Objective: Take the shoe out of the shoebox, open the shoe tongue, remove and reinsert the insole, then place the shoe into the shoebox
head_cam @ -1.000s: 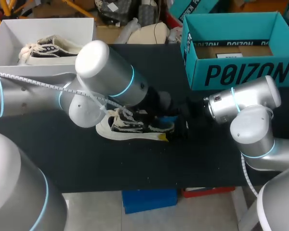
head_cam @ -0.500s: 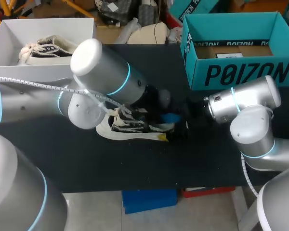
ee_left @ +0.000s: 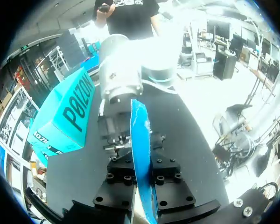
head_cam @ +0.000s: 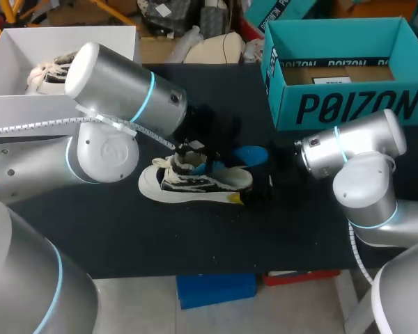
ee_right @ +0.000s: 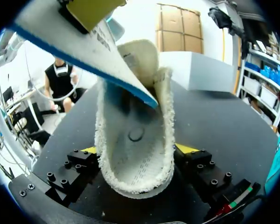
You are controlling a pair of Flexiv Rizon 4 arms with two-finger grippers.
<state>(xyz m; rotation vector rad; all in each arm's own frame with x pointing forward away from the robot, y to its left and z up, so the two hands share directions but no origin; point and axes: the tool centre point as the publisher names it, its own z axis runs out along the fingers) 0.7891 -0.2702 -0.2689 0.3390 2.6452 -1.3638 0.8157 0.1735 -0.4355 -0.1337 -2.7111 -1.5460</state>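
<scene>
Clamping blue insole [ee_left: 140, 140] edge-on, left gripper [ee_left: 143, 186] jaws hold it above sneaker [head_cam: 195, 182] opening; right gripper [ee_right: 137, 150] jaws pinch sneaker heel from both sides; sneaker on black table [head_cam: 125, 229], outside teal shoebox [head_cam: 348, 104].

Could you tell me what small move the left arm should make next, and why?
Probably draw the insole up and clear of the shoe. The left gripper is shut on it, but its blue end seems to hang in the shoe's opening, while the right gripper clamps the heel, so the shoe should not lift with it.
</scene>
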